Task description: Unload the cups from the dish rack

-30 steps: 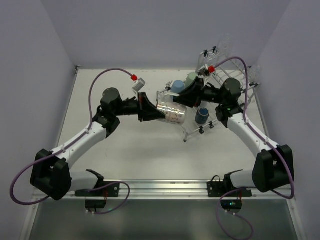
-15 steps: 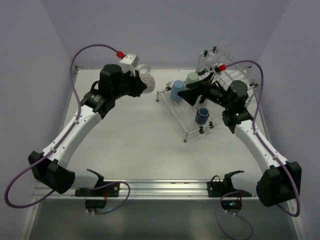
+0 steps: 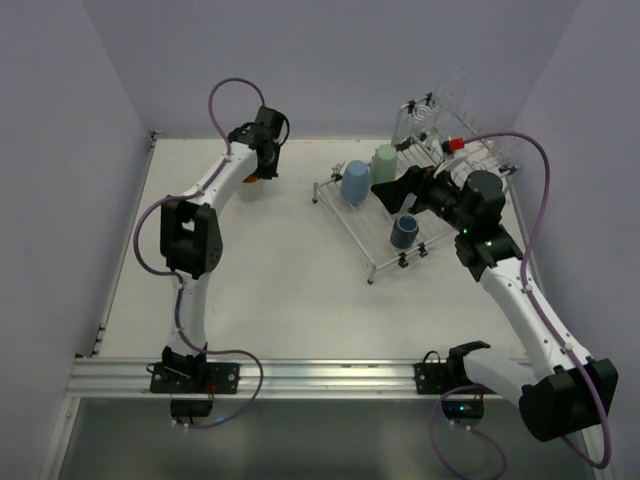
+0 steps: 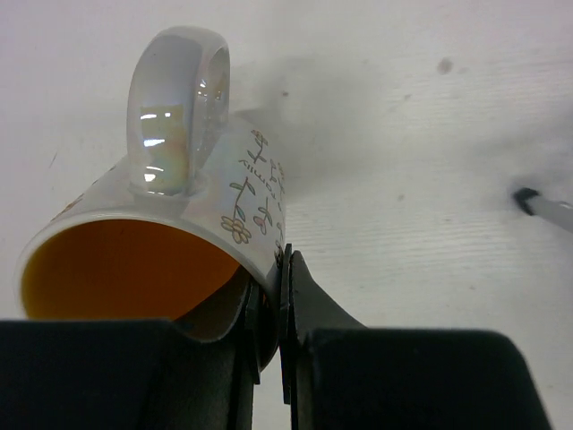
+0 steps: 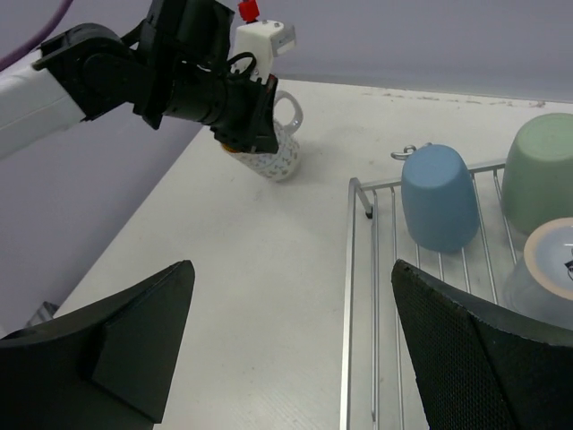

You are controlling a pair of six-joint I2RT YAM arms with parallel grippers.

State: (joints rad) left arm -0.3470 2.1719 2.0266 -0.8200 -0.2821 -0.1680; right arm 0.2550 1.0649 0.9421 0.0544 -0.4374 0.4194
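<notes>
I hold the white floral mug (image 4: 179, 206) pinched by its rim in the left hand (image 4: 279, 287), low over the table (image 3: 260, 280), clear of the dish rack (image 5: 358, 296). The right hand (image 5: 291, 296) is spread wide, empty. Left to unload: light blue cup (image 3: 355, 182), pale green cup (image 3: 385, 160), dark blue cup (image 3: 404, 232), whitish cup.

Glossy glazed mug (image 4: 255, 193), thin bare-metal wire rack (image 5: 394, 287).
</notes>
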